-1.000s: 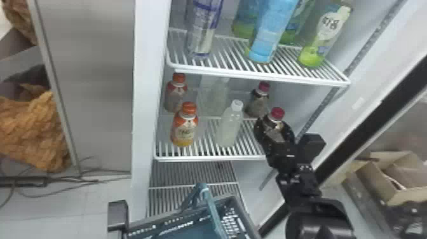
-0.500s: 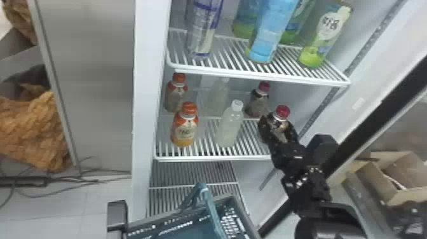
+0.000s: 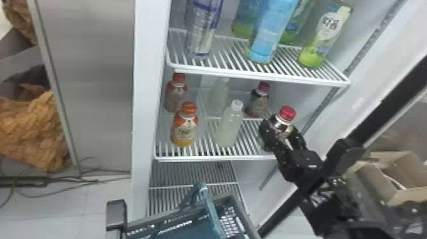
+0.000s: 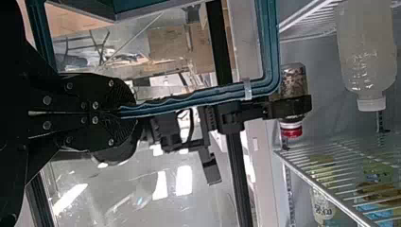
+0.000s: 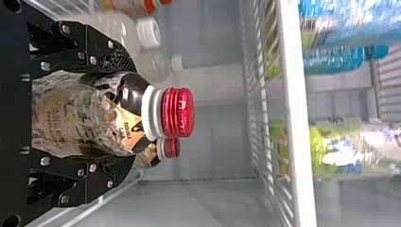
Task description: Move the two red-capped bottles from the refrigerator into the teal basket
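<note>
Displacement since the earlier frames: the front red-capped bottle [image 3: 287,114] and the right end effector [image 3: 281,131] have shifted slightly toward the robot's right. Right end effector closed on the bottle's body, one finger on each side, with the cap clear beyond them. Bottle roughly upright, cap up, at the right front part of the middle shelf [image 3: 209,158]; whether its base touches the wires cannot be told.

Rear red-capped bottle [image 3: 260,101] stands on the same shelf, behind the gripped one. Both bottles outside the teal basket [image 3: 233,219], which sits lower down, before the refrigerator. Left end effector [image 4: 125,111] closed on the basket's handle [image 4: 189,100].

Same shelf, to the left: two orange-capped bottles [image 3: 184,128], one behind the other; next to them, two white-capped bottles [image 3: 228,127] in like order. Upper shelf [image 3: 260,75]: a tall blue-and-white bottle [image 3: 203,28] at left, a light-blue bottle [image 3: 271,31] toward the middle, a green-based bottle [image 3: 325,36] at right. Cardboard box [image 3: 410,168] at far right, outside the refrigerator.
</note>
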